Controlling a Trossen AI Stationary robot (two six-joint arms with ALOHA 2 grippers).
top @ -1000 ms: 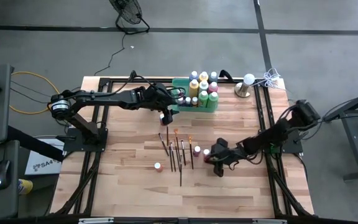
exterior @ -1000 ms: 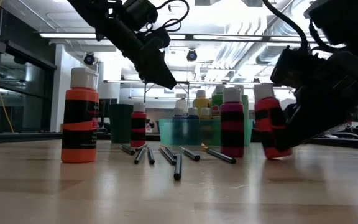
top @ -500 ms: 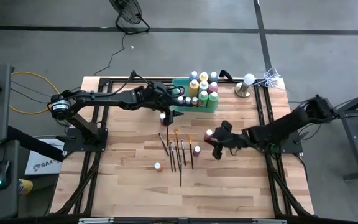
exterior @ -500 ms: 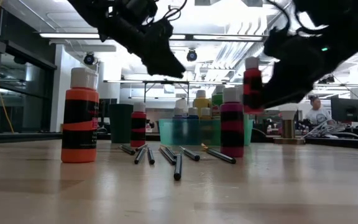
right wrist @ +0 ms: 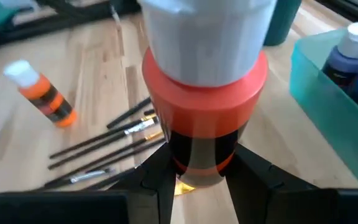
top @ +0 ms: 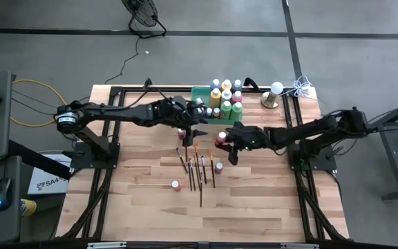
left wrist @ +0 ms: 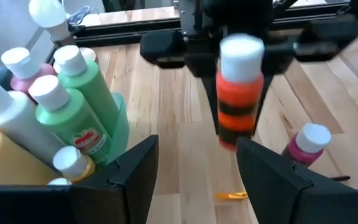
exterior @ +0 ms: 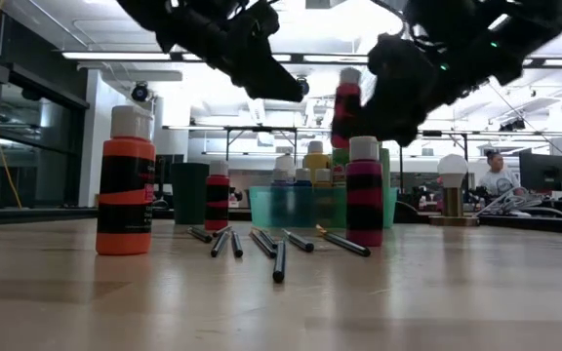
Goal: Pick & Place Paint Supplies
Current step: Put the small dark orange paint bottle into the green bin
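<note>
- Wooden table on a grey floor, seen from above; the low view looks across it into a workshop with bright ceiling lights.
- Your right gripper hangs over the middle of the table, clamped on an orange bottle with a pale cap. You can see the bottle lifted clear of the wood, its body between the two dark fingers.
- Your left gripper sits just beside the right one, in front of the green tray. Its fingers stand apart with nothing between them; it faces the held bottle.
- Green tray at the far edge holds green, yellow, pink and white bottles, standing upright and close together.
- Brushes lie loose on the wood near the table's middle, roughly parallel, below both grippers.
- You see a pink bottle standing upright just beside the brushes.
- A second orange bottle stands alone, nearer the front edge, apart from the brushes.
- A red bottle stands behind the brushes in the low view.
- A pale round knob on a brass base stands beside the tray.
</note>
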